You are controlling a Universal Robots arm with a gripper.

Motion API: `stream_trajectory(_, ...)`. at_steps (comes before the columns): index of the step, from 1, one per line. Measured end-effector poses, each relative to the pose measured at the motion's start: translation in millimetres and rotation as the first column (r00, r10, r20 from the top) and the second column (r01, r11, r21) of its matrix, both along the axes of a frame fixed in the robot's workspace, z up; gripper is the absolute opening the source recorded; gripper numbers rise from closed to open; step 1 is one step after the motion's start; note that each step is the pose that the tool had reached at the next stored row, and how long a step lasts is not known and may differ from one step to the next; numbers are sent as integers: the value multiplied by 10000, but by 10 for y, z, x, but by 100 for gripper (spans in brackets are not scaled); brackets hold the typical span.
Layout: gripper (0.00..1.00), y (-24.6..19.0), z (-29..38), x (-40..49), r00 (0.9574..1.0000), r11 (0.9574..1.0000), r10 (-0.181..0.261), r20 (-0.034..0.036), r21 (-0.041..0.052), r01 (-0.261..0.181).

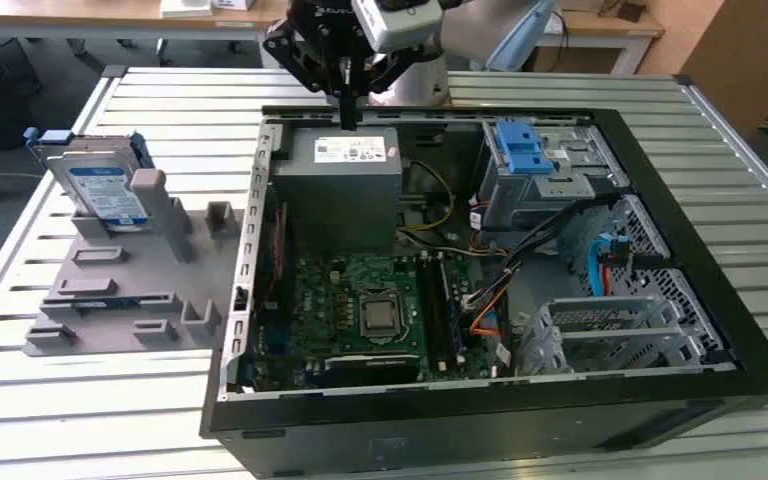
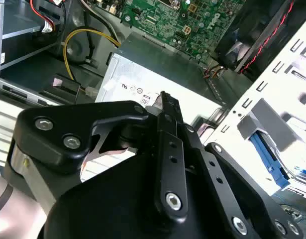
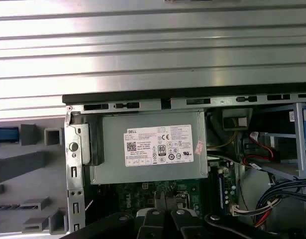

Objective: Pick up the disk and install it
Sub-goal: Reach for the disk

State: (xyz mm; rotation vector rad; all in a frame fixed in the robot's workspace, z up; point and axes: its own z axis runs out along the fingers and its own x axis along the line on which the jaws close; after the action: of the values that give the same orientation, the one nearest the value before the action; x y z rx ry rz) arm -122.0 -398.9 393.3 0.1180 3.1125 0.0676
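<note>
Gripper (image 1: 348, 122) above power supply (image 1: 344, 190), one disk (image 1: 107, 192) aside

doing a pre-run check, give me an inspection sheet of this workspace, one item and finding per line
surface: slatted metal table, carrying an open computer case and a grey holder
job's things: disk stands upright in the holder, apart from the gripper
clutter: nothing seen
grippers: gripper shut and empty, above the power supply
cables: yellow wires inside the case, beside the power supply
surroundings: wooden desks beyond the table
</note>
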Motion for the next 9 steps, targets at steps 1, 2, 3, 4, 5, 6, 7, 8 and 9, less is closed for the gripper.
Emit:
stream_trajectory(1, 11, 0, 0, 0, 10000, 10000, 0, 0, 0, 0)
stream_trajectory(2, 11, 0, 0, -32, 10000, 10000, 0, -1, 0, 0)
stream_trajectory(3, 11, 0, 0, -101, 10000, 10000, 0, 0, 0, 0)
stream_trajectory(4, 11, 0, 0, -103, 10000, 10000, 0, 0, 0, 0)
stream_trajectory(5, 11, 0, 0, -105, 10000, 10000, 0, 0, 0, 0)
stream_trajectory(6, 11, 0, -1, -108, 10000, 10000, -1, 0, 0, 1)
stream_trajectory(7, 11, 0, -1, -110, 10000, 10000, 0, 0, 0, 0)
stream_trajectory(8, 11, 0, -1, -113, 10000, 10000, 0, 0, 0, 0)
stream_trajectory(9, 11, 0, -1, -117, 10000, 10000, -1, 1, 0, 1)
